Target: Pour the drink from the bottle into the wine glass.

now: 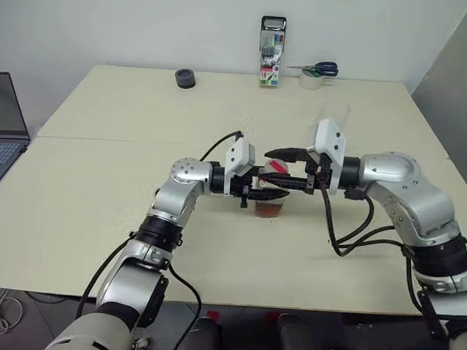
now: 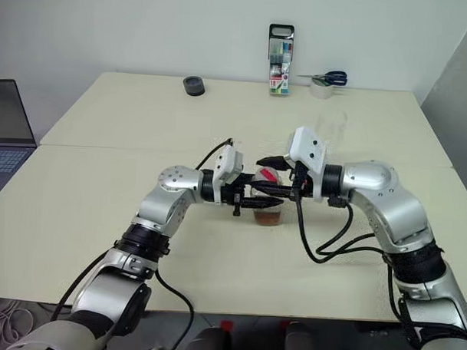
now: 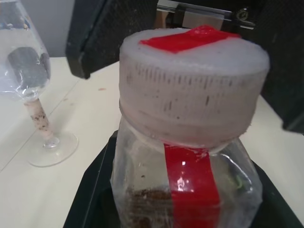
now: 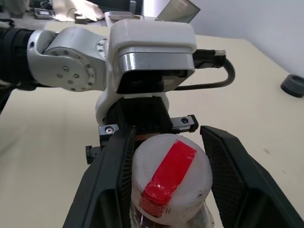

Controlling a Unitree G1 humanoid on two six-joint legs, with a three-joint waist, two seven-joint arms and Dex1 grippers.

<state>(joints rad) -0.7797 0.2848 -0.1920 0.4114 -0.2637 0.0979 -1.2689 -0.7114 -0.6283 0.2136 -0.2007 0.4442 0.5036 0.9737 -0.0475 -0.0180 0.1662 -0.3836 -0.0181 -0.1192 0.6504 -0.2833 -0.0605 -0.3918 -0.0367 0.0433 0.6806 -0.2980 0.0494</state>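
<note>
My left hand (image 1: 265, 193) is clamped on the bottle (image 1: 271, 201) at mid-table, fingers pressed against its body below the cap. From the head camera I see my right hand (image 1: 284, 167) reaching in from the opposite side at cap level, one finger above and one below the cap (image 1: 276, 167). The bottle is held up off the table (image 1: 102, 209) with the drink (image 1: 269, 209) low in it. The glass (image 1: 333, 121) stands farther back and to the right, well apart from both hands. At the far edge are a marker pack (image 1: 271, 63), scissors (image 1: 320, 69) lying on a tape roll (image 1: 310, 80), and a small black ring (image 1: 185, 78); a laptop (image 1: 3, 125) sits at the left.

In the left wrist view the bottle sits between my black fingers (image 3: 90, 190). Its cap is whitish with a red strip across the top and down the side. The glass stands upright beside it on the table.

In the right wrist view my right fingers (image 4: 111, 180) straddle the cap. One finger lies against its side; the other lies against it too, so the hand is closed on the cap.
</note>
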